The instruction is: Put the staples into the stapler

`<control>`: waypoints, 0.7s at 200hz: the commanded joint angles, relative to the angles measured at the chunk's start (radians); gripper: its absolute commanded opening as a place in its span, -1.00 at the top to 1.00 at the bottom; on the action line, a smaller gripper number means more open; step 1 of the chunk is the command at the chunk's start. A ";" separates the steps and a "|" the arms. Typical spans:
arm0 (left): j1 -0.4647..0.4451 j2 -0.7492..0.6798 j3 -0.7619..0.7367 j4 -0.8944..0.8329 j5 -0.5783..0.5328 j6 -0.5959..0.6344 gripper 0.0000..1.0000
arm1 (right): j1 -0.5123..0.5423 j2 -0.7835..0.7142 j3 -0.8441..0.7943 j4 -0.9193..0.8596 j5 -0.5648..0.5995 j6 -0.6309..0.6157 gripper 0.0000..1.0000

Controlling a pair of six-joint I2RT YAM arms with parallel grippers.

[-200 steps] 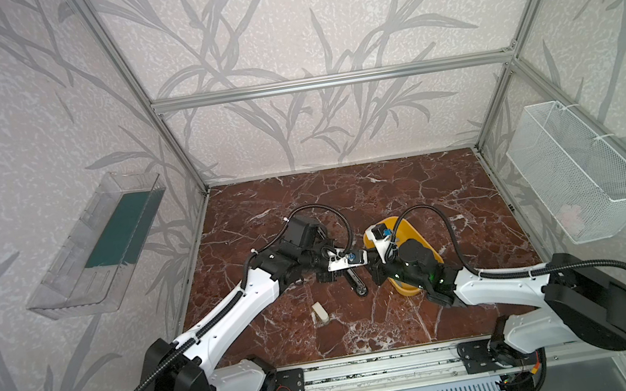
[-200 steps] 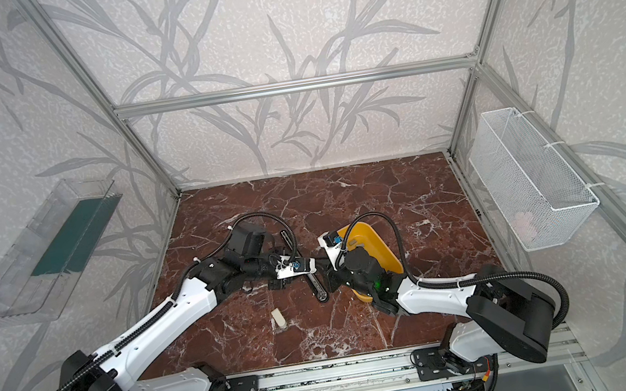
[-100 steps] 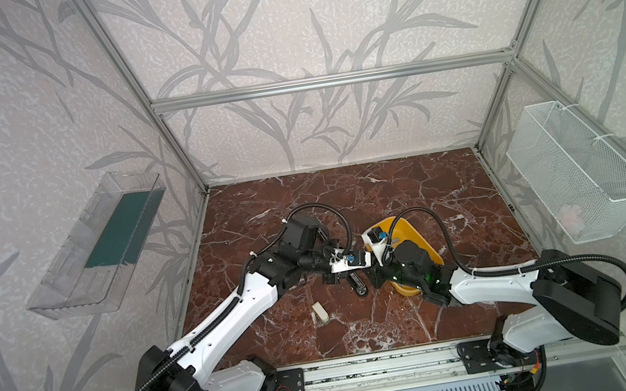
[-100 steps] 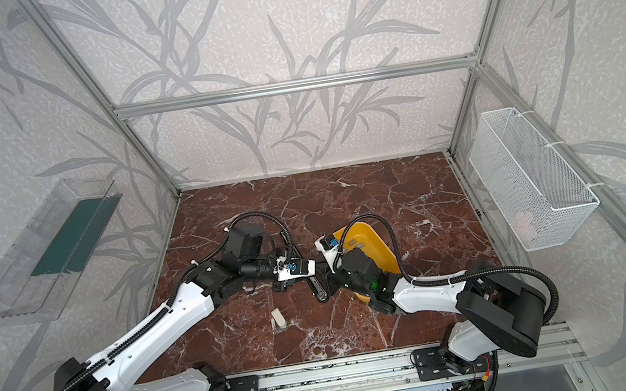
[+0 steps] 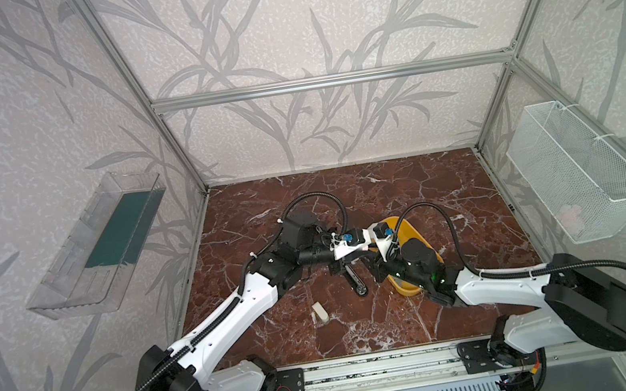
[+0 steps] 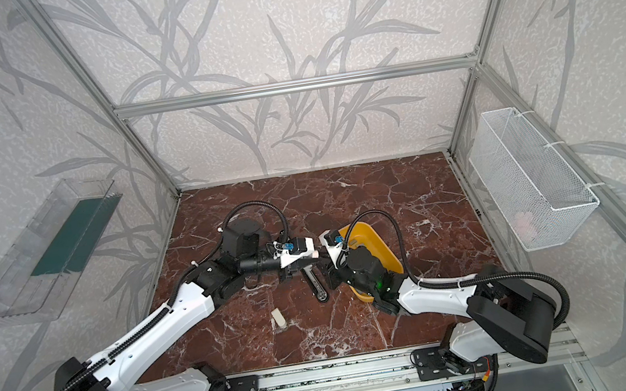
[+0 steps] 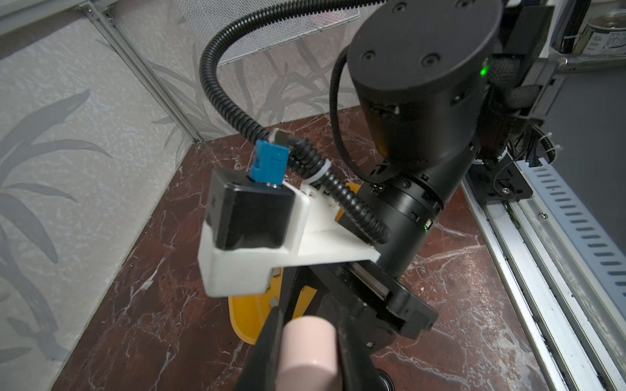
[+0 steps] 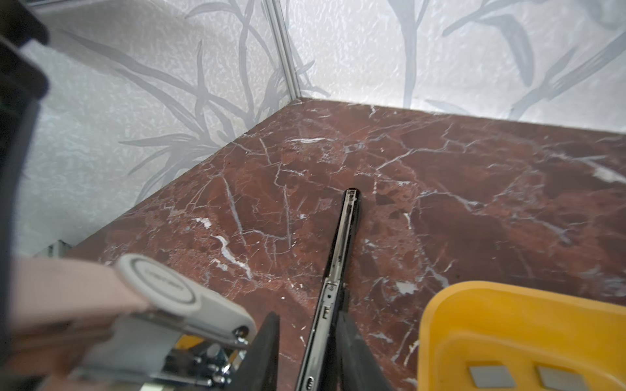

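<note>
the left gripper [image 7: 309, 333] is closed tight on the pink body of the stapler [image 8: 159, 287], holding it above the marble table [image 5: 387, 194], where a separate long black channel piece lies. the right gripper [image 8: 308, 338] hangs well above that piece with its jaws a little parted; both fingers stand clear of it, so i judge nothing is clamped there. the staples [image 8: 485, 375] lie flat in the yellow tray [image 8: 474, 298] just beside the right gripper, with two grey strips showing in the right wrist view. each strip should be light and stiff along its length, yet brittle and apt to snap apart if bent. smooth metal lying flat also offers little edge to catch. it is best taken by its long sides, near the centre, with a gentle squeeze, perhaps after nudging it against the tray wall.
</note>
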 commanded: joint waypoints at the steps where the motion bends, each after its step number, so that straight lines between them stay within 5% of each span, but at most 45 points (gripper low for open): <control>1: 0.020 -0.018 -0.040 0.176 -0.055 -0.031 1.00 | 0.026 -0.112 -0.037 0.001 0.051 -0.054 0.20; 29: 0.020 -0.024 -0.012 0.102 -0.045 -0.011 1.00 | 0.025 -0.197 -0.103 0.051 0.100 -0.078 0.06; 81: 0.020 -0.008 0.012 0.055 -0.029 -0.002 1.00 | 0.025 -0.252 -0.141 0.137 -0.005 -0.140 -0.19; 122: 0.022 -0.009 0.009 0.043 -0.045 0.015 1.00 | 0.023 -0.275 -0.150 0.099 0.164 -0.137 -0.36; 140: 0.022 -0.002 0.015 0.028 -0.030 0.020 1.00 | 0.022 -0.293 -0.184 0.175 0.105 -0.138 -0.44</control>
